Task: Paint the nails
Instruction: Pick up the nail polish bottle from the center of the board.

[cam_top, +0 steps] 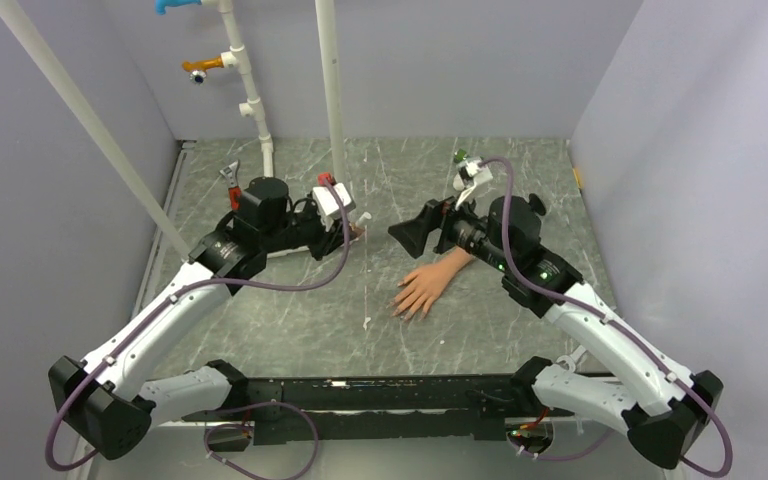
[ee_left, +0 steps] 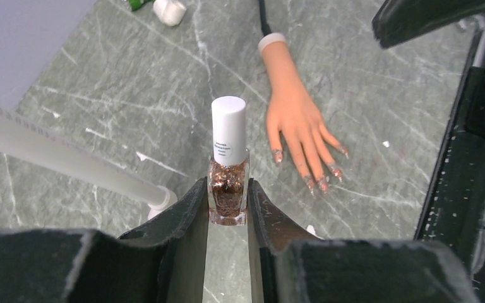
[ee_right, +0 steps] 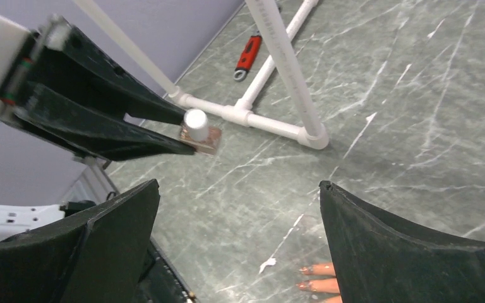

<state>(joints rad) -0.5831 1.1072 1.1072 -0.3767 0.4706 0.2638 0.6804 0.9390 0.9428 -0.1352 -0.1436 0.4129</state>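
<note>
Nails (ee_left: 319, 183) at the fingertips of the peach mannequin hand (ee_left: 297, 120) are to be painted. The mannequin hand is laid flat near the middle of the surface (cam_top: 290, 320), a bit toward its right edge, with the fingers spread and pointed at the near edge. Brown sparkly bits can be seen on the nail tips.

The polish bottle (ee_left: 228, 161) is gripped tightly by the left hand (ee_left: 227, 189), left of the middle and toward the far edge. Its white cap (ee_left: 228, 123) is stuck out past the fingertips and is not yet taken off. The right hand (ee_right: 238, 184) is spread wide with nothing held in it, and it is pointed at the cap from a little way off.

So the opening step is judged to be in hand. Next, the cap probably has to be pinched by the right hand and twisted. A straight grip is needed, since the cap is round and smooth and could slip.

The bottle is small, square and made of clear glass, filled with brown and gold glitter. The mannequin hand looks smooth and rubbery. The surface is grey-green like marble, with thin white lines.
</note>
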